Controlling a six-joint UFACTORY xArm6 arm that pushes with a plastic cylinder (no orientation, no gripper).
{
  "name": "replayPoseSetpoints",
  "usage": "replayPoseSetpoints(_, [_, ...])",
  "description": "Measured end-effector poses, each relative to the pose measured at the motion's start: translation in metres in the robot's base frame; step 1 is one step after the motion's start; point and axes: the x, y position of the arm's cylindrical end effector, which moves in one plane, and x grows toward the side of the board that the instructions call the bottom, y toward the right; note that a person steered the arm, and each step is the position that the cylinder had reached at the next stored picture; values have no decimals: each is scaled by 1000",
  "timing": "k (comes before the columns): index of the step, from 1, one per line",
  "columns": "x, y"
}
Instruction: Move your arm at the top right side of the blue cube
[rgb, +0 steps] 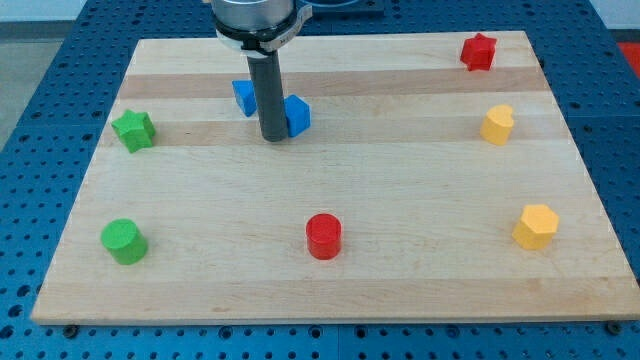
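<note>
Near the view's top of the pale wooden table (400, 290): matte dark rod, my tip (274, 138) planted between two glossy blue blocks, touching the blue cube (297, 116) on its left; other blue block (243, 97) partly hidden. No fingers fitted, nothing held.

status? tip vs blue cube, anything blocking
My tip down between two blue blocks. Blue cube touching its right side; other blue block at upper left. Top right of cube unobstructed.
</note>
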Motion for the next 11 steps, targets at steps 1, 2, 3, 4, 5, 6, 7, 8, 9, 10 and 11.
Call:
replayPoseSetpoints(1, [34, -63])
replayPoseSetpoints(2, [64, -66])
replayPoseSetpoints(3, [105, 3])
replayPoseSetpoints(4, [90, 90])
replayPoseSetpoints(5, [83, 113])
replayPoseSetpoints(6, [21, 113])
replayPoseSetpoints(7, [-18, 94])
replayPoseSetpoints(8, [-64, 83])
replayPoseSetpoints(9, [-65, 72])
replayPoseSetpoints(10, [-64, 55])
replayPoseSetpoints(11, [-55, 55])
